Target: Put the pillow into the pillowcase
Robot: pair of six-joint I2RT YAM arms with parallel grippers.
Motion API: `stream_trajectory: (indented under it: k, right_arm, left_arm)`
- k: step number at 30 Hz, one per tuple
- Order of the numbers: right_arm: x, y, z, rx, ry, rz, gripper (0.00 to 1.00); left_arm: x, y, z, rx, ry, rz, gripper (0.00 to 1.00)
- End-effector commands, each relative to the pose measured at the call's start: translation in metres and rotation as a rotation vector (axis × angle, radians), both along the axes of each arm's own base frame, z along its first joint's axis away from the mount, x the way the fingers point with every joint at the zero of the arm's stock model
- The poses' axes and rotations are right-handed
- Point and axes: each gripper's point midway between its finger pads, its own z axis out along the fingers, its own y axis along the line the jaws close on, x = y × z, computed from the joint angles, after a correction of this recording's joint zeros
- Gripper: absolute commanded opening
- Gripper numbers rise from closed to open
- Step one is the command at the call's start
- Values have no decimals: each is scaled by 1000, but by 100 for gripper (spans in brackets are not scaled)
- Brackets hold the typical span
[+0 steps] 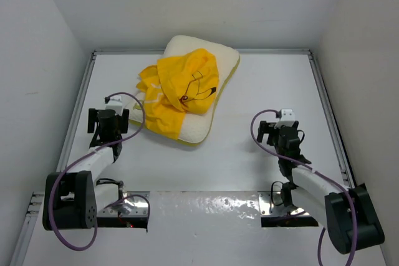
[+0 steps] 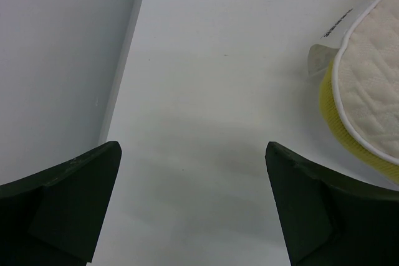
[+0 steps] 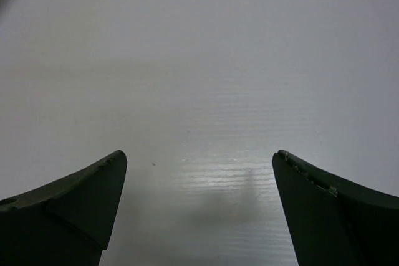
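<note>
Wrist views: left tool point(image 2: 192, 149), right tool point(image 3: 199, 154) gape wide, empty.

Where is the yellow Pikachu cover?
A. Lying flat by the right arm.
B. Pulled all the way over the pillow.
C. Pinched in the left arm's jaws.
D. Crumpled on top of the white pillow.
D: in the top view the pillowcase lies bunched on the pillow, whose cream fabric shows around it.

L gripper point(image 2: 193, 154) & R gripper point(image 3: 199, 159): jaws spread wide, both tilted fwd-down.
</note>
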Motion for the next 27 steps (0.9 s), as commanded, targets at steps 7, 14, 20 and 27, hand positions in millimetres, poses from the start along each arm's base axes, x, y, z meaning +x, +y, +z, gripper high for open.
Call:
stream_trajectory:
  k: [7,14,20,27]
  right_arm:
    - [62,64,80,-33,132,320,88]
    - [136,227,148,-389,150,714,99]
    - [149,316,69,-450,279,864,97]
    - [138,362,153,-379,206,952,0]
  left_arm:
    - [13,4,23,89,44,-53,100]
    - [48,-89,49,-97,151,-639,100]
    - [59,-92,67,-146,30,-594,100]
    - [66,-79,81,-189,-57,-462,100]
